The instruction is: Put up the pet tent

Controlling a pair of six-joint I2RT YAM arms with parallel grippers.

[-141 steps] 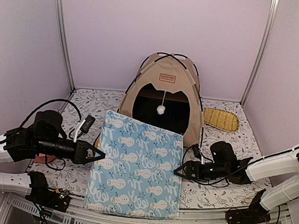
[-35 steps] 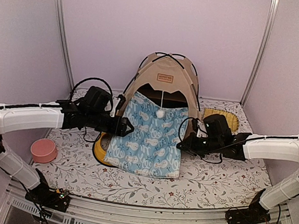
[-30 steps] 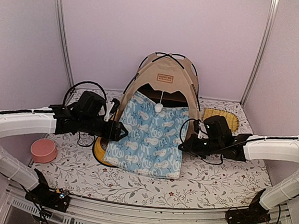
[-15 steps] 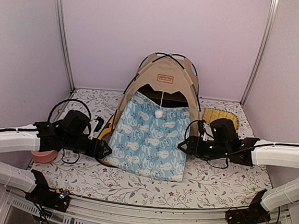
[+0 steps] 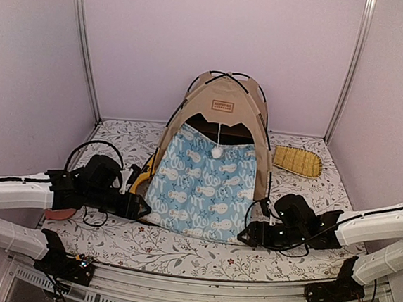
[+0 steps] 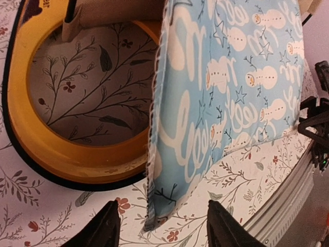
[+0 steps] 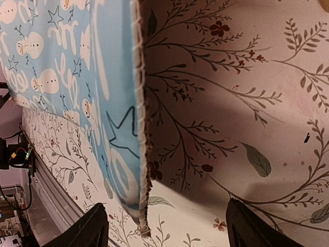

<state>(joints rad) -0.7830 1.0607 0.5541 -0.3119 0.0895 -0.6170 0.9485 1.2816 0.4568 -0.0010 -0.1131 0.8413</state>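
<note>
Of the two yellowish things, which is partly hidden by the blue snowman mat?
The glossy yellow ring, left of the tent; the woven oval lies uncovered at the right.

Left gripper (image 5: 143,208), right gripper (image 5: 244,234) low, jaws parted

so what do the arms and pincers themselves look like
the left arm and right arm have white shells with black joints and wrist blocks. left pincer and right pincer are black with two tapered fingers. black cables loop over each wrist
</note>
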